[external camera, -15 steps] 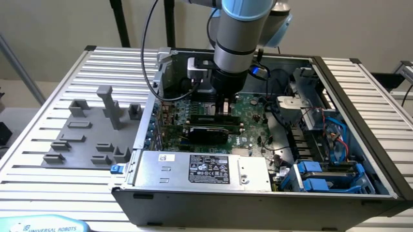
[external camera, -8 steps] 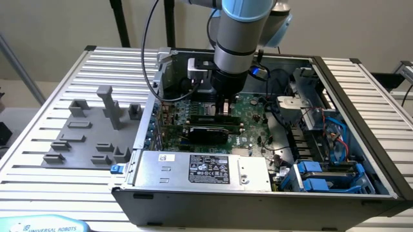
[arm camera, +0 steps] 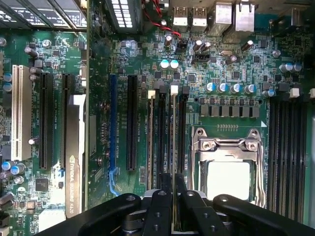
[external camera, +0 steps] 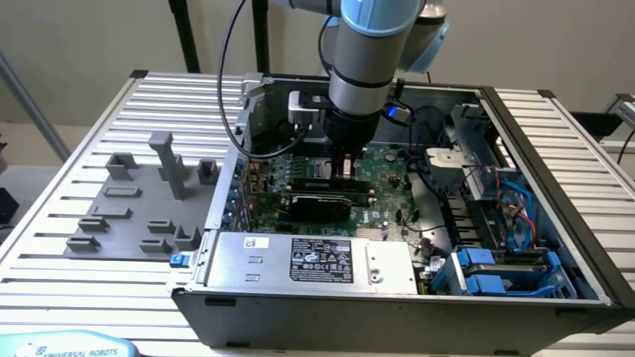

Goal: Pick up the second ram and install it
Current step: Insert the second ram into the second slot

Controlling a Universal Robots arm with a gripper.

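Pinching the second ram (arm camera: 173, 132) edge-on between nearly closed jaws, the gripper (arm camera: 173, 184) is holding it straight beneath itself, among the memory slots (arm camera: 161, 132). I cannot tell whether it is touching. Any tilt or sideways offset is risking a jam against the white latch (arm camera: 173, 89).

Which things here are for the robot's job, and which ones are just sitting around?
For the job:
- the second ram, pinched edge-on in the gripper
- memory slots, which the stick is lined up with

Just sitting around:
- graphics card
- processor socket
- power supply
- grey parts tray beside the computer case
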